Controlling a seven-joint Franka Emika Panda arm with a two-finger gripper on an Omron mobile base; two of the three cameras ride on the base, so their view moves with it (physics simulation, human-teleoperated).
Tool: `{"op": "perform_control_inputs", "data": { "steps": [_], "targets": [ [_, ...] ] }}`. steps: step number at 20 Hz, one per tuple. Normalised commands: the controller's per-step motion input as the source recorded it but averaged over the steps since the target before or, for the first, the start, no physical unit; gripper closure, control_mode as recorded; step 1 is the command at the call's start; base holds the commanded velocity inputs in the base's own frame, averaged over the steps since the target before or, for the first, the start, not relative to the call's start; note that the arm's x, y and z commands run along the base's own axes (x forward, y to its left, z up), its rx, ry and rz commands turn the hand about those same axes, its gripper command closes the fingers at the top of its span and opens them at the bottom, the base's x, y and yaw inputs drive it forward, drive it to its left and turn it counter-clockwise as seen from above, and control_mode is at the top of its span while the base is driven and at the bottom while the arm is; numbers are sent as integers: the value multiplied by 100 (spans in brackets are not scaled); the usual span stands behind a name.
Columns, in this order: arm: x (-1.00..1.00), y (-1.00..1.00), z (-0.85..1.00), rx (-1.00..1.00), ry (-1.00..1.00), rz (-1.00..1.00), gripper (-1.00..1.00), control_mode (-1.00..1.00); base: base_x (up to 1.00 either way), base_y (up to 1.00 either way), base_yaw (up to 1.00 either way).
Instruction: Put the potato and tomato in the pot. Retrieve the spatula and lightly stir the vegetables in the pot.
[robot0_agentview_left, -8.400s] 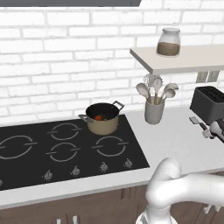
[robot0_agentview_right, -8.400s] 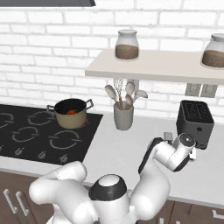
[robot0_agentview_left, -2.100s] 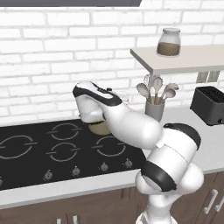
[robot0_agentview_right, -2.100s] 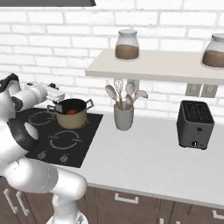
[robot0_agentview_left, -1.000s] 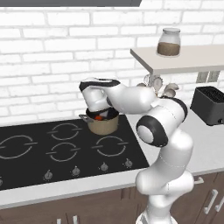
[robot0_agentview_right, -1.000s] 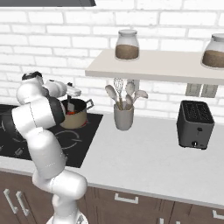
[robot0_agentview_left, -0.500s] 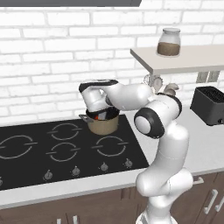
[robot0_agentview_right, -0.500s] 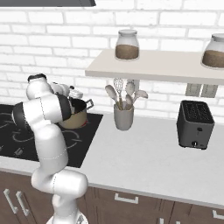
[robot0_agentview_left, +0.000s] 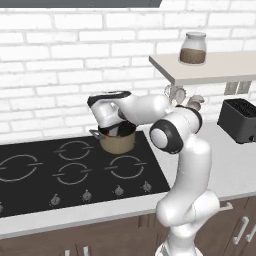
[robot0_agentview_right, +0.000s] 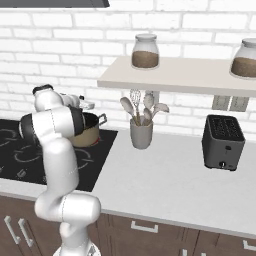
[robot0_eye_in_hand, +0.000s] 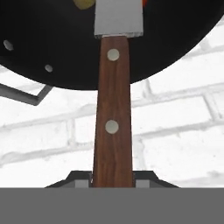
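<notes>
gripper (robot0_agentview_left: 116, 129): clamped tight on the spatula's wooden handle, hanging right over the pot's mouth
spatula (robot0_eye_in_hand: 112, 113): brown wood handle with two metal rivets, grey metal blade pointing down into the dark inside of the pot
pot (robot0_agentview_left: 118, 142): tan one with grey loop handles, sitting on the back right burner of the black stovetop (robot0_agentview_left: 60, 172), just in front of the white brick wall
vegetables: a yellowish bit (robot0_eye_in_hand: 84, 3) just left of the blade and a red-orange bit, the tomato (robot0_eye_in_hand: 145, 2), just right of it, both at the pot's bottom, mostly cut off in the hand view
utensil cup (robot0_agentview_right: 141, 132): on the counter right of the stove, well apart from the pot
toaster (robot0_agentview_right: 223, 142): further right on the counter
</notes>
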Motion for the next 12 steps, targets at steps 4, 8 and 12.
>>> {"op": "perform_control_inputs", "data": {
  "steps": [4,8,12],
  "targets": [
    [0,0,-13,-27,-48,-7,100,-100,0,0,0],
    [0,0,-38,-23,-37,-7,100,-100,0,0,0],
    [-8,8,-53,-5,-4,-9,100,-100,0,0,0]
  ]
}}
